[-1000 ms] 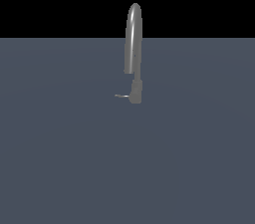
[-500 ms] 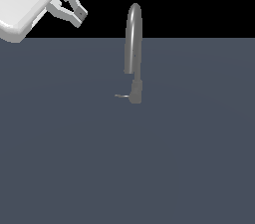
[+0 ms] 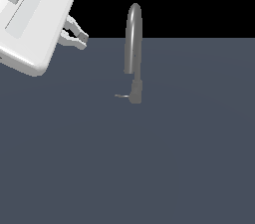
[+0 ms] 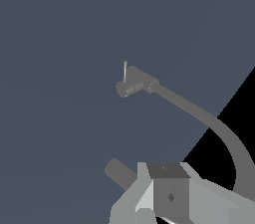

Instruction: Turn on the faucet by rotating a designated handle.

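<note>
The faucet (image 3: 134,49) stands upright near the middle of the dark grey worktop (image 3: 189,158), its arched spout rising above a short thicker base, with the thin handle (image 3: 121,96) projecting sideways from that base toward the exterior view's left. The gripper (image 3: 79,35) hangs at the exterior view's upper left, well apart from the faucet, its jaws closed and holding nothing. No brand, label or writing can be read on any surface in either view.
</note>
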`<state>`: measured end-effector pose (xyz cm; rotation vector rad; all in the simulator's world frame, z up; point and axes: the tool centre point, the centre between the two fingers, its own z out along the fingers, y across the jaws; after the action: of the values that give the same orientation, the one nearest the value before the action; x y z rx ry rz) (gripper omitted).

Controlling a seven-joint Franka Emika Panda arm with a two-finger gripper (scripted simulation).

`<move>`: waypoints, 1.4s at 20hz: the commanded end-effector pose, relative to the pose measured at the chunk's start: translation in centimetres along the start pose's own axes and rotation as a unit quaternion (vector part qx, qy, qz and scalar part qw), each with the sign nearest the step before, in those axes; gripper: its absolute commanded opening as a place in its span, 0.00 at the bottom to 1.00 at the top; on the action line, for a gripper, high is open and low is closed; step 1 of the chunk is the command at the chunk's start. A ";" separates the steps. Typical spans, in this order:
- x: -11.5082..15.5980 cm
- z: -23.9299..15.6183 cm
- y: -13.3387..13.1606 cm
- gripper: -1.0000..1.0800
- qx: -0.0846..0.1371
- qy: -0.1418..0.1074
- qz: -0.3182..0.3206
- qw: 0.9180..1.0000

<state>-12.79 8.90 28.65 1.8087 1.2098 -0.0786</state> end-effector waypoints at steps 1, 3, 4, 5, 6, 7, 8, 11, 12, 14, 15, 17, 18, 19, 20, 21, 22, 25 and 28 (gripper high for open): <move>0.7 0.6 -0.3 0.00 -0.020 -0.001 -0.021 1.000; 1.2 1.1 -0.6 0.00 -0.035 -0.002 -0.036 0.999; 1.4 1.3 -0.7 0.00 -0.042 -0.003 -0.044 0.998; 1.7 1.5 -0.9 0.00 -0.050 -0.003 -0.051 0.997; 1.9 1.8 -1.0 0.00 -0.057 -0.004 -0.059 0.997; 2.1 2.0 -1.1 0.00 -0.065 -0.004 -0.066 0.996; 2.3 2.3 -1.3 0.00 -0.072 -0.005 -0.074 0.995; 3.0 3.0 -1.6 0.00 -0.094 -0.007 -0.096 0.991; 3.2 3.2 -1.7 0.00 -0.101 -0.007 -0.103 0.990; 3.6 3.8 -2.0 0.00 -0.115 -0.009 -0.117 0.986; 3.9 4.0 -2.1 0.00 -0.122 -0.009 -0.124 0.985; 4.3 4.5 -2.3 0.00 -0.137 -0.011 -0.139 0.981; 4.5 4.8 -2.5 0.00 -0.144 -0.011 -0.146 0.979; 4.7 5.1 -2.6 0.00 -0.151 -0.012 -0.153 0.976; 4.9 5.3 -2.7 0.00 -0.158 -0.013 -0.160 0.974; 5.1 5.6 -2.8 0.00 -0.166 -0.013 -0.168 0.972; 5.3 5.9 -2.9 0.00 -0.173 -0.014 -0.175 0.969; 5.8 6.7 -3.3 0.00 -0.194 -0.016 -0.196 0.961; 6.4 7.6 -3.6 0.00 -0.216 -0.019 -0.218 0.952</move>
<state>-9.33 8.31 19.30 1.1771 1.4430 -0.0904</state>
